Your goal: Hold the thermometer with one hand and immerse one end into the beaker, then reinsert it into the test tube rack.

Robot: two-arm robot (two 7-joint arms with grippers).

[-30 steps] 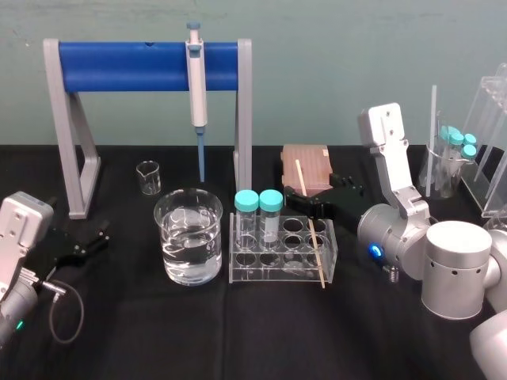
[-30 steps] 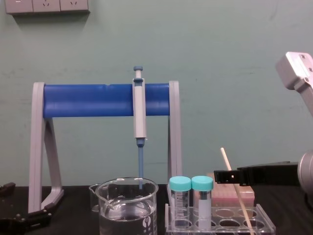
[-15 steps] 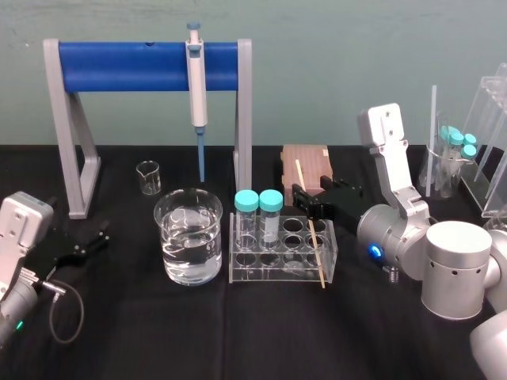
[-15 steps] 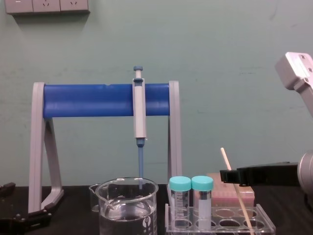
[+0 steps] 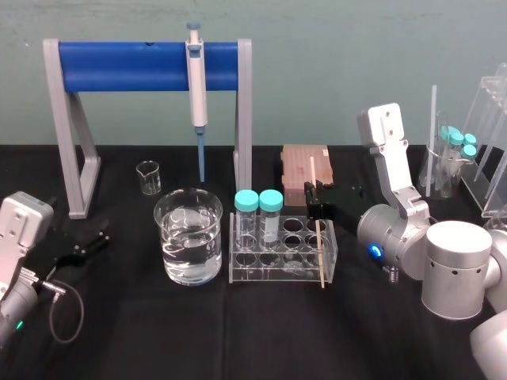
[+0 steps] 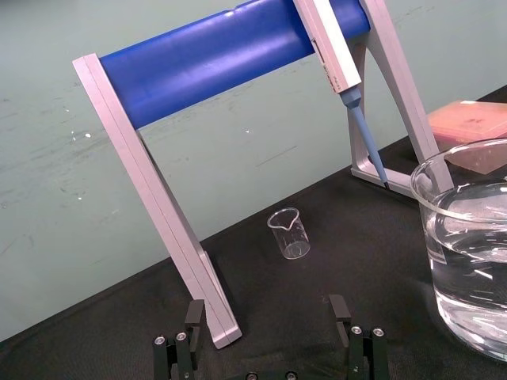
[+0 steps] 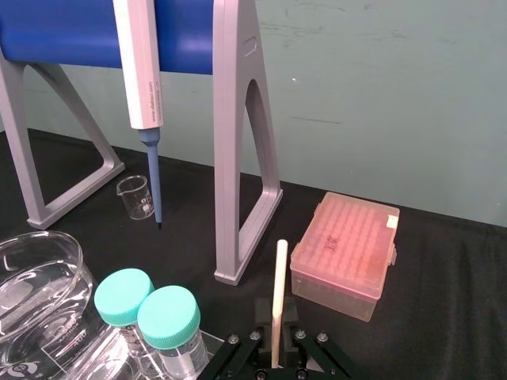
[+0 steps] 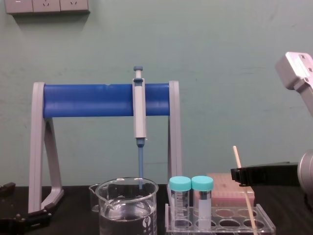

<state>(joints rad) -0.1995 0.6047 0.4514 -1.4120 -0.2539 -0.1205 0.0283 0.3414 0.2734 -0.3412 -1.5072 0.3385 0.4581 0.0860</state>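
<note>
Count: one thermometer (image 5: 318,229), one beaker (image 5: 188,245) holding clear liquid, one test tube rack (image 5: 277,273), two teal-capped tubes (image 5: 247,214) side by side at the rack's left end. Also one small beaker (image 5: 147,176), one pink box (image 5: 301,162), and one pipette (image 5: 196,87) hanging from the blue-barred stand (image 5: 142,66).

Right gripper (image 5: 313,198): reaches in from the right, level, above the rack's right end and in front of the pink box. Jaws closed on the thermometer a little below its top; the right wrist view shows the rod (image 7: 277,301) rising from between them.

Thermometer: nearly upright, slight lean, lower end down at the rack's right end. Cannot tell which hole.

Left gripper (image 5: 87,241): low over the surface (image 5: 238,332) at far left, well apart from the beaker. Jaws wide apart, holding nothing.

Edges and room: the beaker stands just left of the rack, with a narrow gap and no contact. The stand's right leg is behind the rack's left end and the pipette tip is behind the beaker. The widest open stretch of surface lies in front of the beaker and rack.

Writing: white print on the beaker and fine print along the pipette body, both too small to read.
</note>
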